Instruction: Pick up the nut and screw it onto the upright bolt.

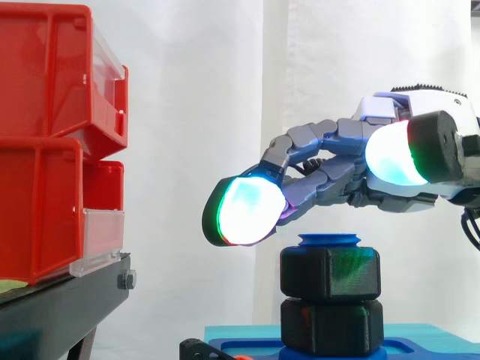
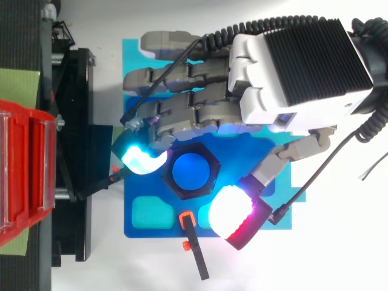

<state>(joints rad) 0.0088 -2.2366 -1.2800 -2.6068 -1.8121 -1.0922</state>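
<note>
left: red bins (image 1: 52, 150) | middle: clear gap | below hand (image 2: 291, 79): nut (image 1: 330, 274)

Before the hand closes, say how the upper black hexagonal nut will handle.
The upper black hexagonal nut looks rigid, probably light plastic. Its flat matte sides should grip well. Seated around the upright blue bolt, it likely turns rather than tips.

You are in a robotics lab test cell. A plain white curtain (image 1: 195, 90) closes off the background. Red plastic storage bins (image 1: 45, 150) with clear front lips are stacked on a black metal stand (image 1: 67, 300). On the white tabletop (image 2: 339, 242) lies a blue fixture plate (image 2: 134, 230) with moulded recesses and a small black-and-orange clamp (image 2: 193, 245) at its edge. Above the plate is a multi-fingered robot hand (image 2: 291, 79) with glowing fingertip pads.
</note>
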